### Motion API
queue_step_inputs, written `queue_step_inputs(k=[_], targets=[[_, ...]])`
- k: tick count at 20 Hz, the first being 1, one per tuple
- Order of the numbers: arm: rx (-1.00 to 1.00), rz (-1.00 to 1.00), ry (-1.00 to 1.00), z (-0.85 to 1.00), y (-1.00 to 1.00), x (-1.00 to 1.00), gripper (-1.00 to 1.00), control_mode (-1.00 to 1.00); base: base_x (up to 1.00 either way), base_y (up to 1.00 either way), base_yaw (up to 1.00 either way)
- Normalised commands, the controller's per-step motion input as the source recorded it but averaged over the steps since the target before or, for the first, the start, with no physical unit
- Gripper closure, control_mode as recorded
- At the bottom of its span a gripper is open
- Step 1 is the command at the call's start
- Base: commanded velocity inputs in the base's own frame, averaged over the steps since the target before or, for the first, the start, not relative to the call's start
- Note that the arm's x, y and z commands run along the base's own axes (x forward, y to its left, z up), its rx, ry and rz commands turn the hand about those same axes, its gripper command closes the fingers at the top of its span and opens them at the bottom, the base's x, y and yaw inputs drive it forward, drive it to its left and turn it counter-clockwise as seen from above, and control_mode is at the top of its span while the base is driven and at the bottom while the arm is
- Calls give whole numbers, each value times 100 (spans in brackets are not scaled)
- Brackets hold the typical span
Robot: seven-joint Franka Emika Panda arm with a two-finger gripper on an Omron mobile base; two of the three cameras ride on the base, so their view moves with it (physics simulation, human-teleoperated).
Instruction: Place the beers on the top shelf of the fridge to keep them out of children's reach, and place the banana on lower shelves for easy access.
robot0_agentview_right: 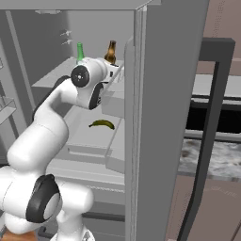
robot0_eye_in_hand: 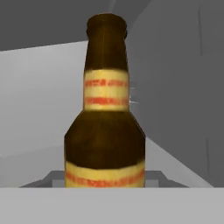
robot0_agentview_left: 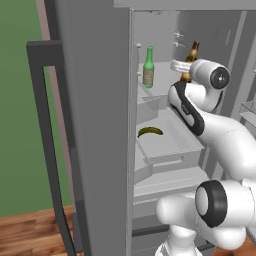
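Note:
The fridge [robot0_agentview_left: 95, 125] stands open. An amber-brown beer [robot0_agentview_left: 193, 51] [robot0_agentview_right: 111, 51] with yellow and red labels rises from my gripper [robot0_agentview_left: 182, 70] [robot0_agentview_right: 113, 66], which is shut on its body just over the top shelf [robot0_agentview_left: 162, 82] [robot0_agentview_right: 54, 77]. In the hand view that bottle [robot0_eye_in_hand: 107, 144] stands close up and hides the fingertips. The green beer [robot0_agentview_left: 148, 69] [robot0_agentview_right: 80, 51] stands upright on the top shelf, to the left of the amber one. On a lower shelf [robot0_agentview_left: 172, 145] [robot0_agentview_right: 82, 136] lies the banana [robot0_agentview_left: 150, 131] [robot0_agentview_right: 102, 124].
The left fridge door [robot0_agentview_left: 95, 125] and right fridge door [robot0_agentview_right: 162, 117] stand close on either side of the arm, with dark bar handles [robot0_agentview_left: 47, 140] [robot0_agentview_right: 207, 141]. Narrow door racks [robot0_agentview_left: 247, 110] [robot0_agentview_right: 7, 108] jut in. A stone counter [robot0_agentview_right: 212, 160] lies to the right.

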Motion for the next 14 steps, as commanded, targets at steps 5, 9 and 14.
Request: queue_step_inputs(k=[5,9,14], targets=[[-1,0,0,-23,-5,23,100,-100,0,0,0],[-1,0,0,-18,0,19,100,-100,0,0,0],[-3,0,0,-14,0,15,100,-100,0,0,0]])
